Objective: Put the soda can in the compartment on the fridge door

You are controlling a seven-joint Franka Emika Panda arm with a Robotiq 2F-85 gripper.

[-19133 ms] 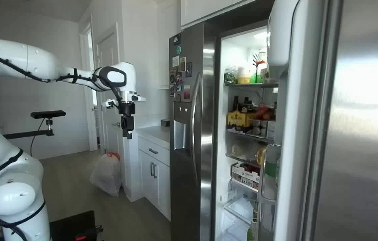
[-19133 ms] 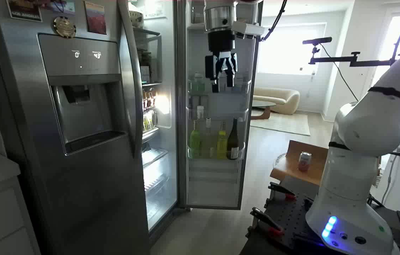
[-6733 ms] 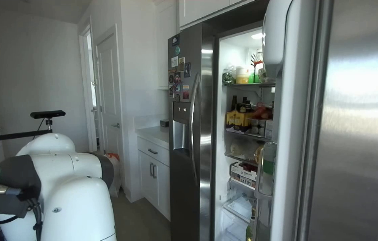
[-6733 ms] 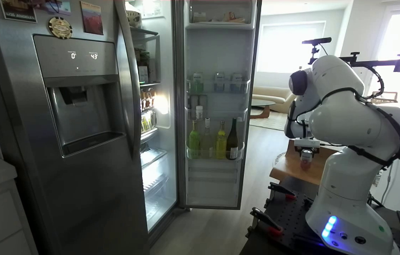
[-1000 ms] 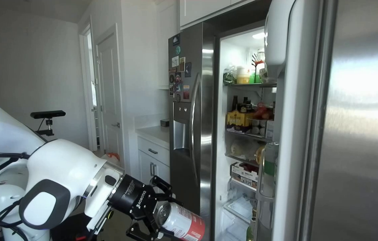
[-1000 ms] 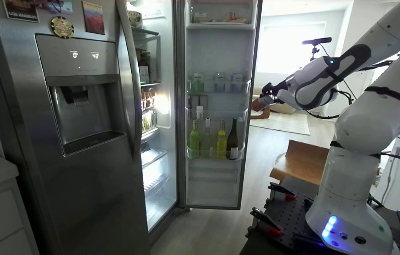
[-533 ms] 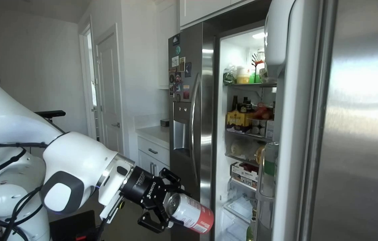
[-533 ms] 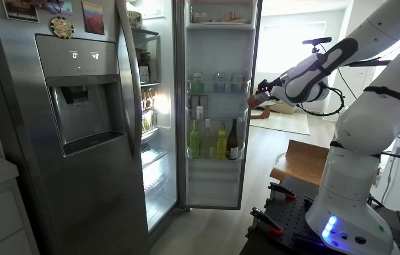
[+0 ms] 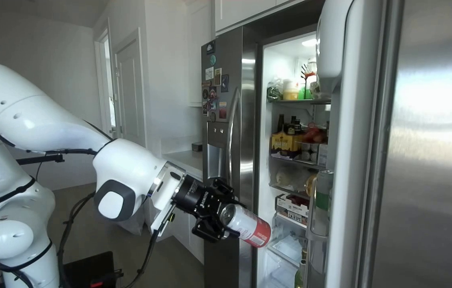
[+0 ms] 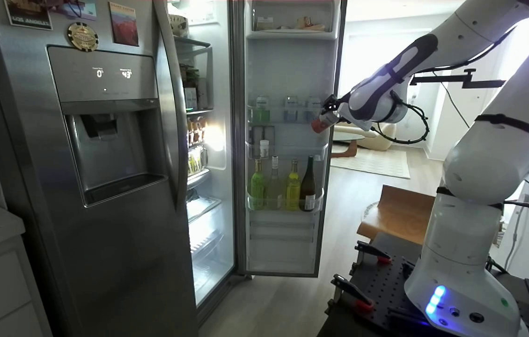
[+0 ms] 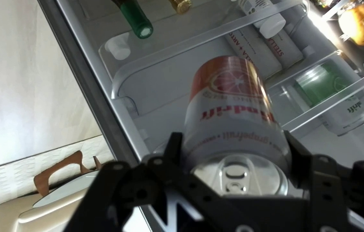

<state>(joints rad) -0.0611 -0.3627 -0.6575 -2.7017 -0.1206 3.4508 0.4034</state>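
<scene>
The soda can [image 11: 233, 87], red-orange at its base and white toward its silver top, is held tilted, base pointing away from my gripper [image 11: 233, 145]. Black fingers [image 11: 173, 146] press on both its sides near the top end. In both exterior views the can [image 9: 255, 229] slopes base-down toward the open fridge door [image 10: 288, 70]. Against the door's lining, the can [image 10: 321, 123] overlaps the outer edge of the door at the height between two bins. The wrist view shows the door compartment's clear rail [image 11: 169, 53] behind the can; whether they touch I cannot tell.
Stella boxes [image 11: 254, 48] and a white bottle [image 11: 270, 25] occupy one end of that compartment. A green can [image 11: 323, 83] sits in the neighbouring bin. Several bottles [image 10: 292, 187] stand in the lower bin. The other steel door [image 10: 119, 243] is shut.
My arm has carried the can forward to the fridge door, rightward and up in an exterior view, leftward and slightly up in the other. The grip on the can is new since the earliest pictures.
</scene>
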